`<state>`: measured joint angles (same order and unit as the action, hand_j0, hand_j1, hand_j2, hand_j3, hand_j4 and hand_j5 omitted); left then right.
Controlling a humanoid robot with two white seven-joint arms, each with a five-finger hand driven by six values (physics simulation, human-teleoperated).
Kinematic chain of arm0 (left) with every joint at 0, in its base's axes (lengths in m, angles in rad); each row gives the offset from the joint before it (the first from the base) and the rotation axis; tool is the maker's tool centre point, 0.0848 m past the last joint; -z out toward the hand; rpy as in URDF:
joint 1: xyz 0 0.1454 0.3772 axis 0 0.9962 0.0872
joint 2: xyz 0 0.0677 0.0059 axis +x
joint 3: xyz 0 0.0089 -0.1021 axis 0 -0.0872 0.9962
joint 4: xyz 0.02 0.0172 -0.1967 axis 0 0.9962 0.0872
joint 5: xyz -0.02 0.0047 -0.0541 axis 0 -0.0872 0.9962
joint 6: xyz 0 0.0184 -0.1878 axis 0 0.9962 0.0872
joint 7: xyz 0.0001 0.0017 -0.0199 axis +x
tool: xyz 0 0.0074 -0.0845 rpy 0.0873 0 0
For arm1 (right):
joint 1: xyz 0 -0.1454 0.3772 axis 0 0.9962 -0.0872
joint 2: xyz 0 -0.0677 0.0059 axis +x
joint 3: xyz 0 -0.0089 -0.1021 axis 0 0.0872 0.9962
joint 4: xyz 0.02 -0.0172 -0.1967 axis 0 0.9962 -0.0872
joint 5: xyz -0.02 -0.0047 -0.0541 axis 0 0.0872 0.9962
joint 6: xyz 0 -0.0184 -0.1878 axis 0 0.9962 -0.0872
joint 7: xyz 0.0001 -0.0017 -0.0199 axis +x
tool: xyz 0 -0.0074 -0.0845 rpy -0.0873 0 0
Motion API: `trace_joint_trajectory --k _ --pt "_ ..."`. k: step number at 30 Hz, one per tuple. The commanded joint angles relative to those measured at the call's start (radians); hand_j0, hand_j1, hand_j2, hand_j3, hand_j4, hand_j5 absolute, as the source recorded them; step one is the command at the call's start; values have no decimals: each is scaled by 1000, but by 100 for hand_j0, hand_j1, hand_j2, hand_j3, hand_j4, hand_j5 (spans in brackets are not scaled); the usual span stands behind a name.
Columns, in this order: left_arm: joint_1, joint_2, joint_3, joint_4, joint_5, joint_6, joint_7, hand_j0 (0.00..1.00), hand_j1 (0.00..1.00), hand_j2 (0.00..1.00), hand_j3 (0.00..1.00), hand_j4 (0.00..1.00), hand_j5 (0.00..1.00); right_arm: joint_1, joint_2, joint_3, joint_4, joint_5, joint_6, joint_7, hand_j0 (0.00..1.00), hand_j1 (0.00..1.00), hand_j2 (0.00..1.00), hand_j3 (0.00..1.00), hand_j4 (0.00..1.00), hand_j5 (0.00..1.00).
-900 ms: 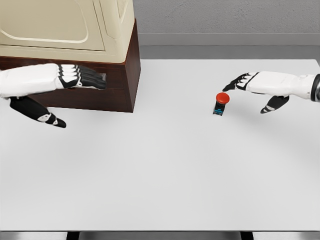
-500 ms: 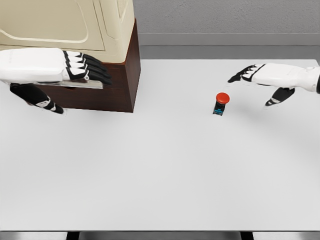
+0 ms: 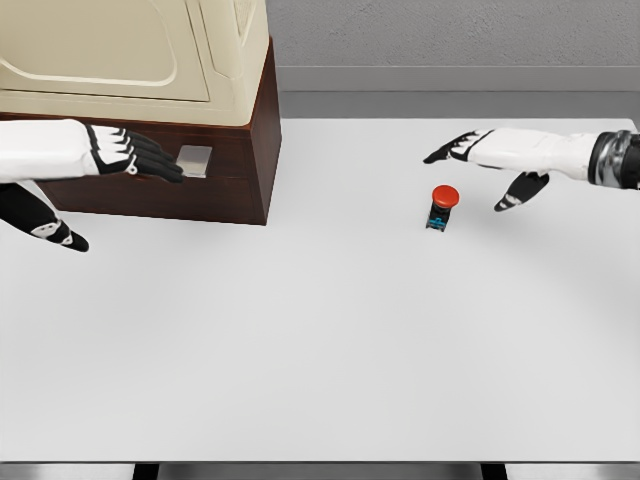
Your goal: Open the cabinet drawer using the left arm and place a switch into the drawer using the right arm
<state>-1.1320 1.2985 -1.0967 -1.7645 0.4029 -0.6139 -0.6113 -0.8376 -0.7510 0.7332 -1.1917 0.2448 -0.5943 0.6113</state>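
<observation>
Drawer of dark brown wooden cabinet [image 3: 215, 185] staying closed | my left hand [image 3: 130, 155] backing off handle, fingers loose, empty | my right hand [image 3: 480, 150] spreading wide, nearing red-capped switch [image 3: 441, 207]

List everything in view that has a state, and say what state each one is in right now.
cabinet drawer: looks closed, front flush with the cabinet.
drawer handle: free, fingertips just short of it.
left hand: open, fingers stretched toward the handle.
right hand: open, above the table, holding nothing.
red-button switch: upright on the table, untouched.
</observation>
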Motion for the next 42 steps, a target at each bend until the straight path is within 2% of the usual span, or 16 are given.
trace_joint_trajectory --k 1,6,11,13,16,17,18,24,28,38,42 --pt "0 4 3 0 25 3 0 100 100 100 100 100 100 0 19 8 12 -2 10 0 100 100 100 100 100 100" --pt "-21 4 3 0 19 3 0 100 100 100 100 100 100 2 33 34 6 -1 4 0 100 100 100 100 100 100" --pt "-23 -7 0 0 79 3 0 100 100 100 100 100 100 2 56 44 17 1 8 0 100 100 100 100 100 100" --pt "-22 -7 -3 0 74 3 0 100 100 100 100 100 100 2 56 46 20 2 8 0 100 100 100 100 100 100" --pt "-18 -21 0 0 92 118 0 100 100 100 100 100 100 2 56 54 23 5 10 0 100 100 100 100 100 100" --pt "-14 -24 -2 2 122 181 0 100 100 100 100 100 100 2 59 55 40 5 10 0 100 100 100 100 100 100" --pt "-9 -38 -3 5 117 233 0 100 100 100 100 100 100 2 68 64 53 5 10 0 100 100 100 100 100 100" --pt "-5 -50 -6 17 106 249 0 100 100 100 100 100 100 -8 85 64 100 5 5 0 100 100 100 100 100 100" --pt "20 -54 -6 53 108 359 0 100 100 100 100 100 100 -14 97 66 106 10 5 0 100 100 100 100 100 100" --pt "48 -80 6 68 106 493 0 100 100 100 100 100 100 -14 111 71 106 10 5 0 83 83 83 83 83 83" --pt "55 -96 5 117 105 493 0 100 100 100 100 100 100 -17 110 71 106 10 5 0 78 78 78 78 78 78"
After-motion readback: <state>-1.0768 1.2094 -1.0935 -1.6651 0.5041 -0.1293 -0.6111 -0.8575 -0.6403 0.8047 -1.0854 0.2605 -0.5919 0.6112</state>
